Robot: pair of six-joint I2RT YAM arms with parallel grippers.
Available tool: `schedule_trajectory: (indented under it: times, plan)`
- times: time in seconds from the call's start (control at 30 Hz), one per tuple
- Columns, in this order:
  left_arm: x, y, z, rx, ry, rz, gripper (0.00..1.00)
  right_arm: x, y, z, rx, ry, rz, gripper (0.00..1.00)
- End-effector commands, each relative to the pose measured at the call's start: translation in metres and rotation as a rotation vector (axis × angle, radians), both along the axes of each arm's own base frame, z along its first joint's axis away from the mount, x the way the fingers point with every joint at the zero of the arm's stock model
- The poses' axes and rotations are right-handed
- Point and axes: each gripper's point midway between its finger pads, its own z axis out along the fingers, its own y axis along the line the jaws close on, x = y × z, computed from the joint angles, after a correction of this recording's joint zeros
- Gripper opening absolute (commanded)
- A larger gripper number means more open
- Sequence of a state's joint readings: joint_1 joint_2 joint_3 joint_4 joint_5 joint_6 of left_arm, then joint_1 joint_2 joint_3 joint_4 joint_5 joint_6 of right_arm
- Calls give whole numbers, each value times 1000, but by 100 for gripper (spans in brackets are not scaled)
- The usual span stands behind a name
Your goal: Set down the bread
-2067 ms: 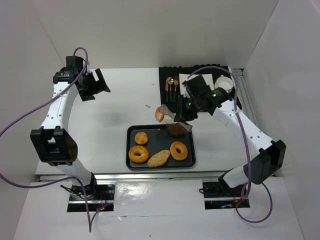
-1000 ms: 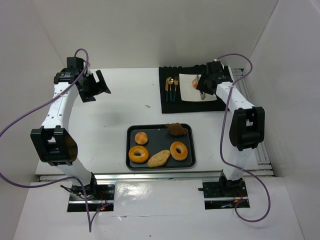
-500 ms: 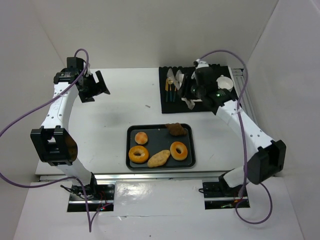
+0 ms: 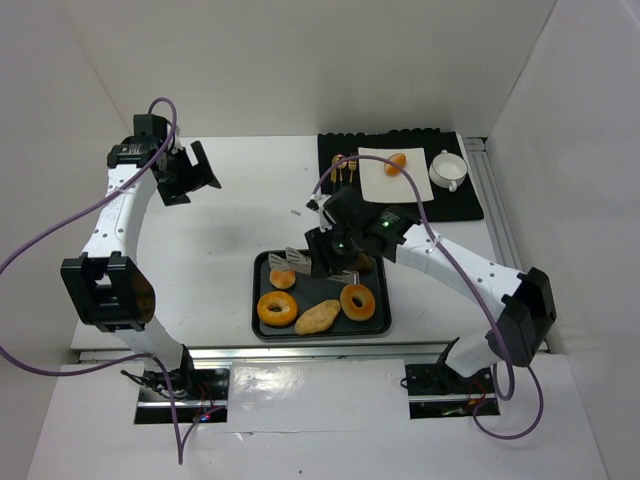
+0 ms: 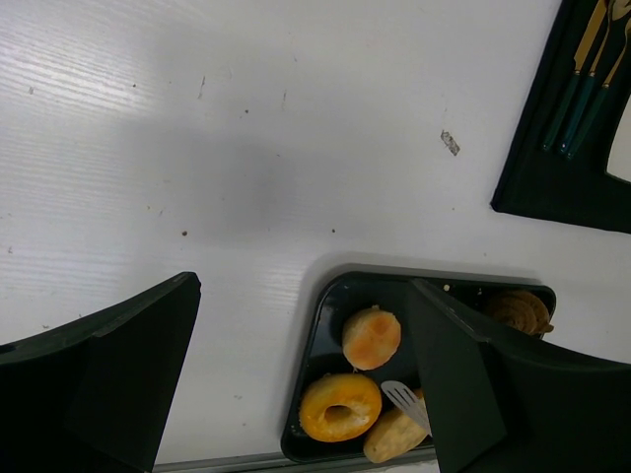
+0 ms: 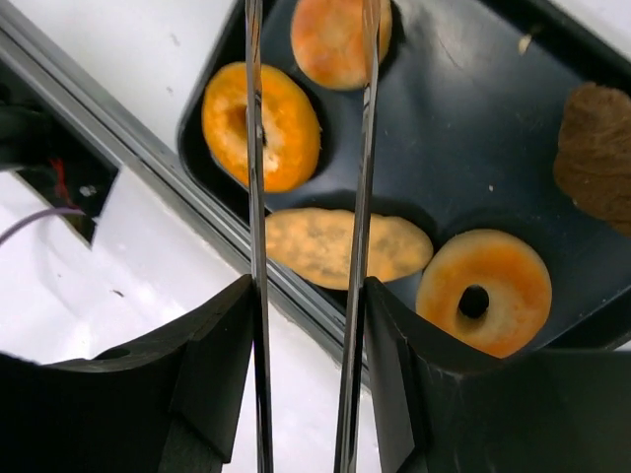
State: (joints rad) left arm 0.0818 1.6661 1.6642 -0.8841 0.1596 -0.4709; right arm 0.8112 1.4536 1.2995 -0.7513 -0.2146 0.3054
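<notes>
One bread bun [image 4: 397, 163] lies on the white plate [image 4: 378, 178] at the back right. The other bun [image 4: 283, 277] [image 6: 340, 39] [image 5: 372, 337] rests in the back-left corner of the black tray [image 4: 378, 325]. My right gripper [image 4: 330, 255] [image 6: 308, 286] hovers over the tray, part open, holding a pair of metal tongs [image 6: 254, 197]. The tongs' blades are apart and reach toward the tray's bun; whether they touch it I cannot tell. One tong tip [image 5: 404, 396] shows in the left wrist view. My left gripper [image 4: 195, 170] [image 5: 304, 286] hangs open and empty at the back left.
The tray also holds two ring bagels [image 4: 277, 308] [image 4: 357, 301], an oval pastry [image 4: 318, 317] and a dark lumpy pastry [image 6: 596, 158]. A black mat [image 4: 460, 205] at the back right carries the plate, cutlery [image 4: 343, 168] and a white cup [image 4: 448, 168].
The right arm carried a bun in the tongs to the plate, left it there, and swung back over the tray. The left arm has not moved.
</notes>
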Motion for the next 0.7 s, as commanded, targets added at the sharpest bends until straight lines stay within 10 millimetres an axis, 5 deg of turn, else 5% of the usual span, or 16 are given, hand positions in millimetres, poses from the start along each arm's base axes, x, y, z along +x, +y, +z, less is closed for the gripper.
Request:
schedule_trajectory:
  times: [0.0,0.3,0.67]
  plan:
    - [-6,-2,14,-12,-35,-1,98,-4,0,-5,-57,15,12,53]
    - [-8,0,13,-5,-34,4,98,-2,5,-19,-163,-2,29,65]
    - [-7,0,10,0,-26,-3,98,3,24,-39,-158,39,75,65]
